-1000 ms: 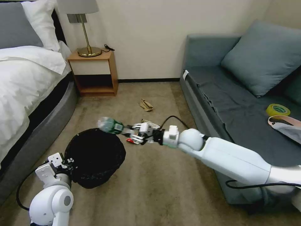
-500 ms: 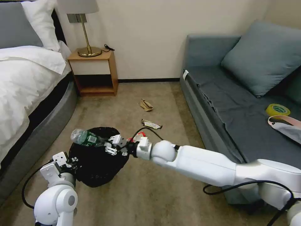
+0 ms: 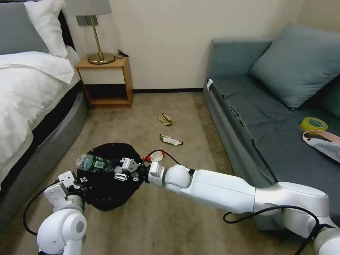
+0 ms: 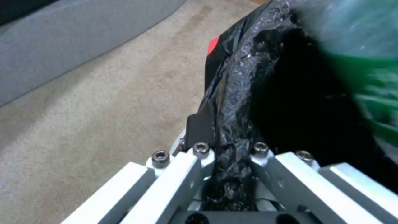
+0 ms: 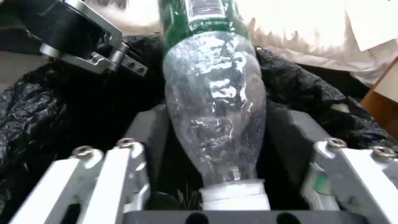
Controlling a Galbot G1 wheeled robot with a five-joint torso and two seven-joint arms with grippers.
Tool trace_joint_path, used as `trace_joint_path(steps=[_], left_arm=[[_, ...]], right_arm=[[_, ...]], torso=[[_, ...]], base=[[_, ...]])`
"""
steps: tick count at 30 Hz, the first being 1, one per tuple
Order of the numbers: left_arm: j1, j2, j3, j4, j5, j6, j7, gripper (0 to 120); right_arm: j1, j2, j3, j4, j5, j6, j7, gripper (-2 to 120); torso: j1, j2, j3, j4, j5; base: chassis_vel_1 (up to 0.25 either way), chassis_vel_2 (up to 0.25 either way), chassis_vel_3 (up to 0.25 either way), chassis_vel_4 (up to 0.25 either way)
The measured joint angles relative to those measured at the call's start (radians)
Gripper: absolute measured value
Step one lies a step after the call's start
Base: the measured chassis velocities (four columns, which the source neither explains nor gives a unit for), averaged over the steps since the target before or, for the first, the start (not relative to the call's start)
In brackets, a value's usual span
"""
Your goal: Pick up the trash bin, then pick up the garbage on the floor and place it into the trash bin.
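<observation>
Lower left of head view: left gripper [image 3: 79, 181] clamped on black-bagged rim of trash bin [image 3: 106, 184]. Right gripper [image 3: 122, 169] over bin mouth, opening around cap end of clear bottle [image 3: 94, 163], lying level. Three litter pieces on carpet mid-frame: red-and-white wrapper [image 3: 156, 156], snack wrapper [image 3: 171, 140], tan paper [image 3: 165, 118].

Head cam looks down at the trash bin [image 3: 106, 184] from above; both wrist cams sit right against its black liner (super close), sharing that rim.
</observation>
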Motion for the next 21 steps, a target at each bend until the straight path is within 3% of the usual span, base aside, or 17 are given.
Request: trace_joint_path(steps=[7, 10, 15, 21], left_arm=[[0.003, 0.0, -0.001, -0.004, 0.0, -0.001, 0.001, 3], [0.006, -0.003, 0.001, -0.007, 0.0, -0.001, 0.001, 3], [0.008, -0.006, 0.003, -0.009, 0.001, -0.001, 0.002, 3], [0.013, -0.006, -0.001, -0.015, 0.002, -0.002, 0.002, 3]], right_arm=[[0.002, -0.012, 0.013, 0.017, 0.001, -0.003, 0.009, 82], [0.006, -0.023, 0.03, 0.035, 0.004, -0.007, 0.019, 98], [0.013, -0.038, 0.073, 0.062, 0.009, -0.01, 0.029, 100], [0.033, -0.182, 0.231, 0.227, 0.053, -0.057, 0.095, 100]], torso=[[0.0, 0.0, 0.0, 0.0, 0.0], [0.0, 0.0, 0.0, 0.0, 0.0001], [0.0, 0.0, 0.0, 0.0, 0.0002], [0.0, 0.0, 0.0, 0.0, 0.0003]], base=[[0.0, 0.0, 0.0, 0.0], [0.0, 0.0, 0.0, 0.0], [0.0, 0.0, 0.0, 0.0], [0.0, 0.0, 0.0, 0.0]])
